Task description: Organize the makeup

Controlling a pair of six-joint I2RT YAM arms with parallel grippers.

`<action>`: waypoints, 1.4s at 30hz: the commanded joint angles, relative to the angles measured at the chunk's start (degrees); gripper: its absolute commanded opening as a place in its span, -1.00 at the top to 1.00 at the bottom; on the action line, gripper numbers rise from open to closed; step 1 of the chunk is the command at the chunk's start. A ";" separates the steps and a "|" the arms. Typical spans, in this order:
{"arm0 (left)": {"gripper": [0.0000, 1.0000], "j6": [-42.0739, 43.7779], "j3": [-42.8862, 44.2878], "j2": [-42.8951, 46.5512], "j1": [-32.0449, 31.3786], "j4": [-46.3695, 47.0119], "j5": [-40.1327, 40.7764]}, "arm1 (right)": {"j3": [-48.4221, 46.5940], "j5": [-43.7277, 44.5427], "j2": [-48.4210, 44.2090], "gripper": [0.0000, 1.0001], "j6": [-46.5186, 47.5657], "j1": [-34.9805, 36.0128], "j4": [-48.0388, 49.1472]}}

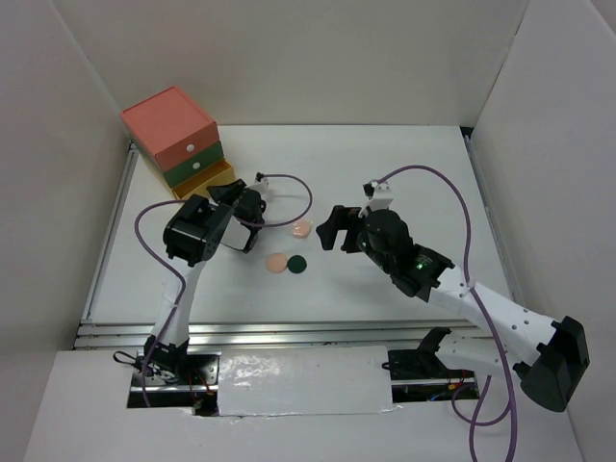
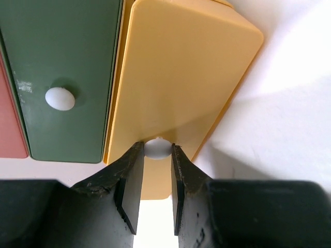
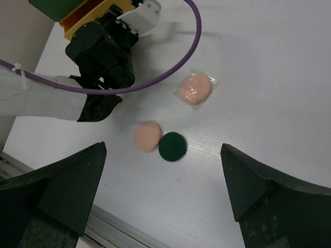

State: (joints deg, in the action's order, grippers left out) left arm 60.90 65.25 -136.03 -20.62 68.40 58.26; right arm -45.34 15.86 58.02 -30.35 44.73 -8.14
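Observation:
My left gripper (image 2: pixel 156 145) is shut on the white knob (image 2: pixel 156 150) of the yellow bottom drawer (image 2: pixel 176 67), which stands out a little from the chest; it also shows in the top view (image 1: pixel 229 191). Three makeup discs lie on the table: a pink one in a clear wrapper (image 1: pixel 302 228) (image 3: pixel 195 88), a peach one (image 1: pixel 278 263) (image 3: pixel 148 136) and a dark-green one (image 1: pixel 298 262) (image 3: pixel 172 146), the last two touching. My right gripper (image 1: pixel 332 231) (image 3: pixel 163 150) is wide open and empty, hovering above the peach and green discs. Palettes and tubes are out of view.
The drawer chest (image 1: pixel 173 120) stands at the back left, red on top, a green drawer (image 2: pixel 62 62) with a white knob in the middle. The left arm's purple cable (image 3: pixel 170 72) loops over the table near the pink disc. White walls enclose the table.

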 commanded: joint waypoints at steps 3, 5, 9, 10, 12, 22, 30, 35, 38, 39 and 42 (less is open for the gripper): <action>1.00 -4.21 -2.59 3.39 -3.37 -2.56 1.68 | -0.71 1.11 -2.38 -1.00 0.29 -0.26 2.78; 1.00 -7.45 -3.29 5.15 -4.34 -4.40 2.56 | -0.80 1.37 -2.65 -1.00 0.38 -0.17 2.61; 1.00 -11.07 -4.34 6.39 -5.83 -9.16 3.17 | -0.36 1.46 -3.44 -1.00 0.38 -0.17 2.60; 1.00 -10.90 -4.52 6.30 -6.18 -8.81 3.61 | -0.36 1.46 -3.53 -1.00 0.38 -0.17 2.78; 1.00 -10.11 -4.70 5.95 -7.14 -7.94 4.75 | -0.36 1.37 -3.53 -1.00 0.38 -0.17 2.52; -0.10 -12.30 -4.70 9.89 -8.73 -9.25 6.95 | -0.62 0.75 -3.18 -1.00 0.38 -0.26 2.60; -0.75 -18.18 0.04 18.85 -11.37 -18.73 8.53 | -1.06 1.02 -2.56 -1.00 0.47 -0.17 2.25; -0.99 -43.38 9.60 23.26 -12.95 -54.43 4.68 | -0.27 3.21 -6.06 -1.00 0.03 -0.17 2.16; -0.99 -64.76 18.49 24.14 -13.21 -79.46 -2.50 | 1.22 4.35 -10.10 -1.00 -0.32 -0.08 2.69; -0.99 -68.34 19.72 25.62 -13.30 -83.30 -4.97 | 2.09 5.66 -10.99 -1.00 -0.50 -0.17 2.78; -0.99 -81.10 18.00 31.40 -15.66 -92.74 -14.82 | 3.67 7.51 -14.42 -1.00 -1.38 -0.17 3.48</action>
State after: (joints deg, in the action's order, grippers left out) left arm 0.95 83.96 -110.85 -34.48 -3.40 53.21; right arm -43.11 19.62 46.52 -30.85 44.73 -7.94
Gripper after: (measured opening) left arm 0.994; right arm 0.998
